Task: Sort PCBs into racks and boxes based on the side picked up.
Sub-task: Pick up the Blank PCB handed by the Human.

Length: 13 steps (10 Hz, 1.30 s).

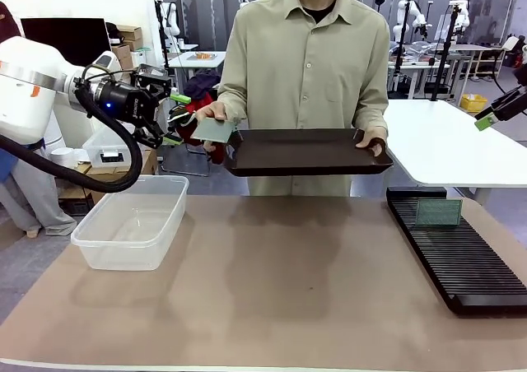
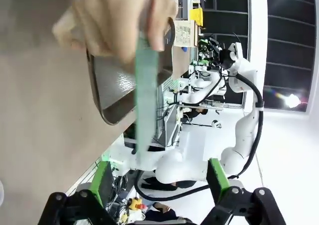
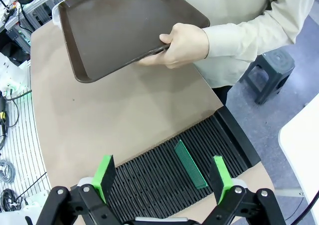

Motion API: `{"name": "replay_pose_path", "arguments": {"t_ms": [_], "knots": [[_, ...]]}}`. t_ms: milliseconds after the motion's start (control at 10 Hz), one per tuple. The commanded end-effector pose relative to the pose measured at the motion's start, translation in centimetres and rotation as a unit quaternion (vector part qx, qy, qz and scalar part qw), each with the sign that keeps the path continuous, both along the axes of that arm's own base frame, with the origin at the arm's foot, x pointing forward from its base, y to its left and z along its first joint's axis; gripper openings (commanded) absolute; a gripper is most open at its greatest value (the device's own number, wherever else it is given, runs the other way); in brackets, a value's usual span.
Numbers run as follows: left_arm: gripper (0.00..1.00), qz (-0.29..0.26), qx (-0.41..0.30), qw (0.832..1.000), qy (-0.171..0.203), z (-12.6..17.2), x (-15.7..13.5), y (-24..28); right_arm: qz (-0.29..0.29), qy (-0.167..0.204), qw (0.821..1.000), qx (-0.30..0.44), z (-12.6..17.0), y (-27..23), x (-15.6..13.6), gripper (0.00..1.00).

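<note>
Your left claw (image 1: pixel 176 119) is spread wide and has hold of nothing. Just ahead of its fingertips, in line with the gap between the green pads (image 2: pixel 102 177), a green circuit board (image 1: pixel 214 130) is pinched in the person's hand (image 1: pixel 212 113). In the left wrist view you see that board edge-on, apart from both pads. The same hand grips one end of a dark brown tray (image 1: pixel 305 151), which lies beyond the board from your claw. The person's other hand (image 1: pixel 375 141) holds the far end, and the tray is up off the bench (image 1: pixel 288 306). Below the left claw, a clear plastic tub (image 1: pixel 90 239) sits on the bench.

Your right claw (image 3: pixel 162 160) is also wide open and carries nothing. It hangs high over a long black slotted rack (image 3: pixel 149 185) that lies on the bench. The second board (image 3: pixel 189 164) stands on edge in one of the rack's slots. It sits well below the claw, under the gap between its pads and nearer one pad than the other. The tray and the hand holding it are farther ahead of this claw, past the rack's end.
</note>
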<state>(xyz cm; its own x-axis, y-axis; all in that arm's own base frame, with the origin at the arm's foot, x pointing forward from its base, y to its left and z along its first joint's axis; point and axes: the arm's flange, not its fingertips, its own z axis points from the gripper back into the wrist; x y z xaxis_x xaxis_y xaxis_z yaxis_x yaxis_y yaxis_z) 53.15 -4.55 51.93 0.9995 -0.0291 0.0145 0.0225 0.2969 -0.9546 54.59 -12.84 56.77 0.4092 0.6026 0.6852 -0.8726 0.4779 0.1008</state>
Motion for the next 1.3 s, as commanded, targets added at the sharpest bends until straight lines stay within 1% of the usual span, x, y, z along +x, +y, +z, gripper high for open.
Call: {"name": "replay_pose_path", "arguments": {"t_ms": [0, 100, 200, 300, 600, 700, 800, 900, 1000, 1100, 1200], "knots": [[1.00, -0.025, -0.007, 1.000, 0.012, -0.1, 0.8, -0.3, -0.002, 0.004, 1.000, -0.002, 0.1, 0.1, -0.1, 1.00], [1.00, -0.047, -0.014, 0.999, 0.000, -0.8, 1.1, -0.8, -0.002, 0.004, 1.000, -0.002, 0.1, 0.1, -0.1, 1.00], [1.00, -0.050, 0.004, 0.998, -0.029, -1.6, 2.0, -1.0, -0.002, 0.004, 1.000, -0.002, 0.1, 0.1, -0.1, 1.00], [1.00, -0.058, 0.008, 0.997, -0.046, -1.9, 2.6, -1.1, -0.002, 0.004, 1.000, -0.002, 0.1, 0.1, -0.1, 1.00], [1.00, -0.071, 0.004, 0.994, -0.080, -2.2, 3.9, -1.2, -0.002, 0.004, 1.000, -0.002, 0.1, 0.1, -0.1, 1.00], [1.00, -0.074, -0.005, 0.994, -0.077, -2.0, 4.3, -1.0, -0.002, 0.004, 1.000, -0.002, 0.1, 0.1, -0.1, 1.00], [0.66, -0.078, 0.002, 0.992, -0.100, -2.1, 4.6, -0.7, -0.002, 0.004, 1.000, -0.002, 0.1, 0.1, -0.1, 1.00], [0.43, -0.078, 0.002, 0.992, -0.099, -2.1, 4.8, -0.7, -0.002, 0.004, 1.000, -0.002, 0.1, 0.1, -0.1, 1.00], [0.09, -0.079, 0.003, 0.992, -0.101, -2.0, 4.9, -0.5, -0.002, 0.004, 1.000, -0.002, 0.1, 0.1, -0.1, 1.00], [0.00, -0.081, 0.006, 0.991, -0.103, -2.0, 5.2, -0.4, -0.002, 0.004, 1.000, -0.002, 0.1, 0.1, -0.1, 1.00], [0.00, -0.081, 0.006, 0.991, -0.102, -2.0, 5.2, -0.4, -0.002, 0.004, 1.000, -0.002, 0.1, 0.1, -0.1, 1.00]]}}
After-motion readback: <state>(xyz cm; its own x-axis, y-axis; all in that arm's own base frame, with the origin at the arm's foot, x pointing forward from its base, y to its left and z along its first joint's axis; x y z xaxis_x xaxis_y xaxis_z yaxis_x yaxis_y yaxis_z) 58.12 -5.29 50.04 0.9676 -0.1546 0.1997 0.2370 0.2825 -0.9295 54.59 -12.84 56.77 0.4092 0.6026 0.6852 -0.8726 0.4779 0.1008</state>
